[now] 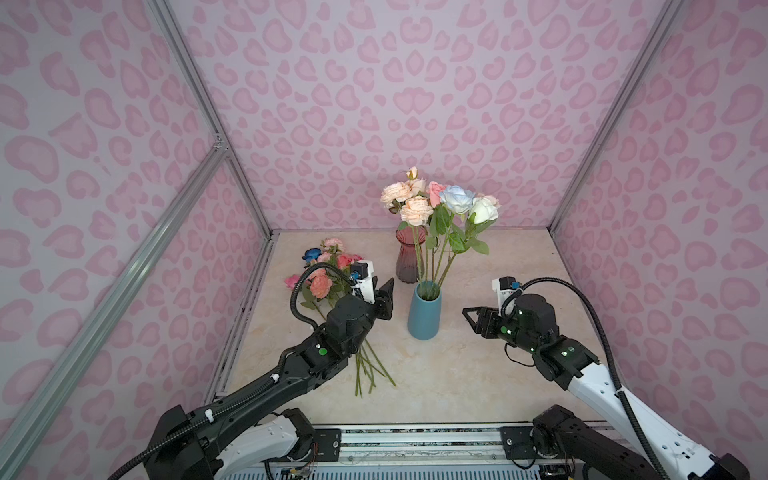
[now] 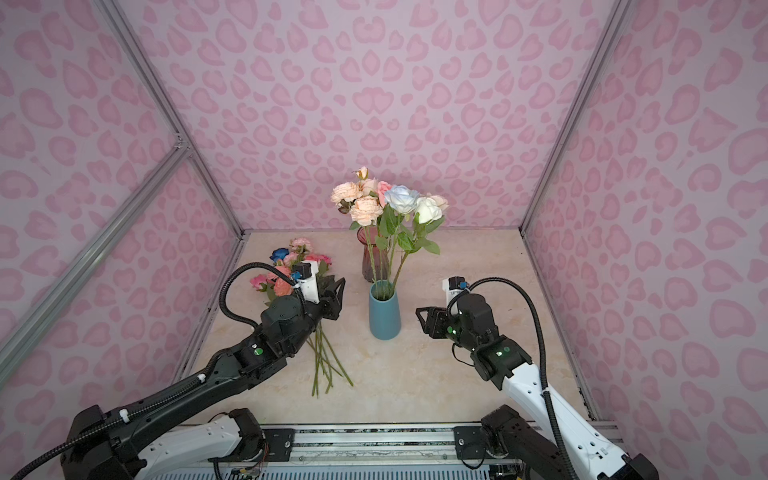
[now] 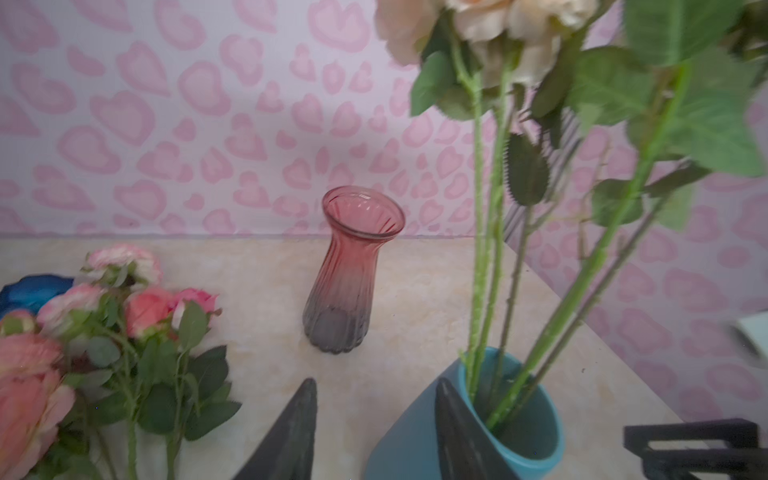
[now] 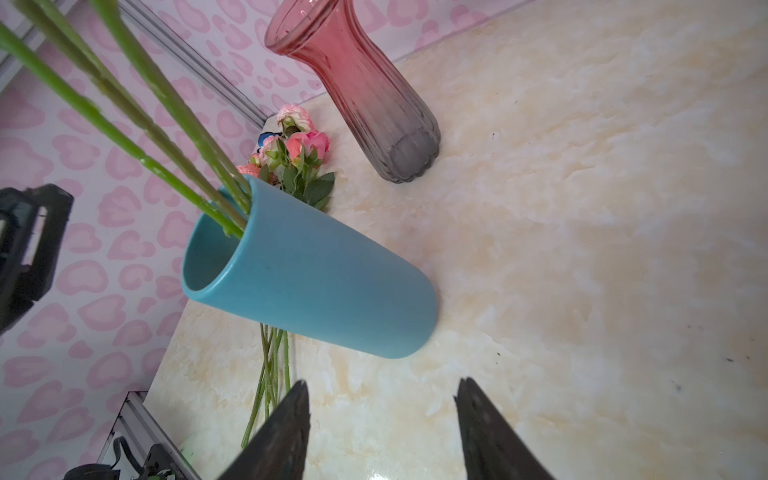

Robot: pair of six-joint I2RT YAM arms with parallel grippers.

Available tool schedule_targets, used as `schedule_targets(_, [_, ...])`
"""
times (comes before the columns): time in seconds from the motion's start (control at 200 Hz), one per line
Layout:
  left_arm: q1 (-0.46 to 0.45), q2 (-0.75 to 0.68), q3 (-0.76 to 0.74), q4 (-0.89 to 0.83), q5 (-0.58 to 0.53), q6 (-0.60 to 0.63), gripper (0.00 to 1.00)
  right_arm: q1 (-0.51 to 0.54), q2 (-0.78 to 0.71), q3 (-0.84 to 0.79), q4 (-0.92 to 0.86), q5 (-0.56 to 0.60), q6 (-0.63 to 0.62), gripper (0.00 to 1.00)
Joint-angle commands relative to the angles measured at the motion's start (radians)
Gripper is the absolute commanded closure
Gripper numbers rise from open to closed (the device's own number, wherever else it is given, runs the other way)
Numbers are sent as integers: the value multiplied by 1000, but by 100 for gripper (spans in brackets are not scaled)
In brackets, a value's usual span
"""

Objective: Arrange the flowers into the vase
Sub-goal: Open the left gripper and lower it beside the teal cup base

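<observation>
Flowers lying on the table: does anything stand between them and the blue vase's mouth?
Only the open left gripper hangs between the pink and coral artificial flowers and the tall blue ceramic vase. Green stems fill one side of its mouth.

The blue vase (image 1: 424, 316) stands upright; peach, pink, pale-blue and white flowers (image 1: 415, 210) rise from it; a loose bunch (image 1: 321, 286) of pink, coral and deep-blue blooms lies flat left of it.

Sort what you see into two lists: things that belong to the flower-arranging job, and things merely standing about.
Belongs to the job: blue vase; flowers standing in it; loose flowers lying on the table.
Standing about: empty pink glass vase, behind the blue one.
</observation>
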Motion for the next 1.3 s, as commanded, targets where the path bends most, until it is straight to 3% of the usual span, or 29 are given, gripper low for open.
schedule_targets(0.0, [60,18,-36,-87,-27,-173,53,2,1,10,-39,49,22,42])
schedule_targets(0.13, [132,95,-64,-58,52,-206,54,2,15,18,-49,70,29,42])
schedule_targets(0.535, [134,351,-68,193,134,-108,55,2,58,83,-107,67,69,41])
schedule_targets(0.73, [149,396,-25,138,118,-82,56,2,49,81,-119,77,72,41])
schedule_targets(0.855, [174,417,-14,102,172,-99,55,2,60,83,-119,83,72,42])
schedule_targets(1.05, [170,521,0,138,249,-179,58,8,124,142,-133,58,72,43])
schedule_targets(1.295, [131,593,14,178,236,-202,59,30,149,174,-133,68,84,43])
